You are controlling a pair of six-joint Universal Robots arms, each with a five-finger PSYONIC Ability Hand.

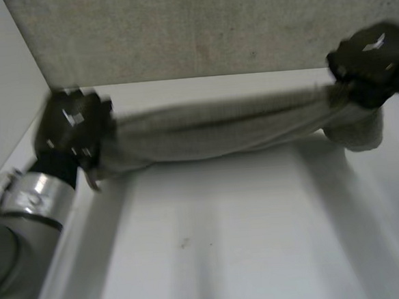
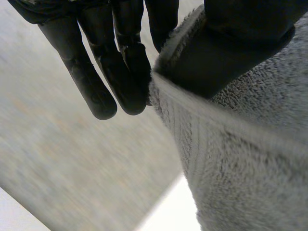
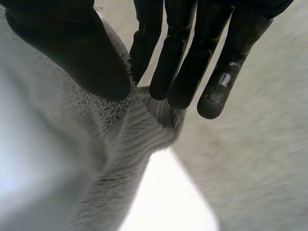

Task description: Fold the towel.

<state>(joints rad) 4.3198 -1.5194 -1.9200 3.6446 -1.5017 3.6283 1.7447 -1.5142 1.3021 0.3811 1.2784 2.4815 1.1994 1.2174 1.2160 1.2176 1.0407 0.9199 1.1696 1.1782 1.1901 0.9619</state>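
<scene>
with left hand (image 1: 71,127) and right hand (image 1: 371,59) each pinching an end of the towel (image 1: 212,131) between thumb and fingers, strung taut between them: hold tension even, keep level, lower together.

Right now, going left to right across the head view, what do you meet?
left arm → left hand, pinching one end of the towel → towel, stretched between the hands → right hand, pinching the other end
</scene>
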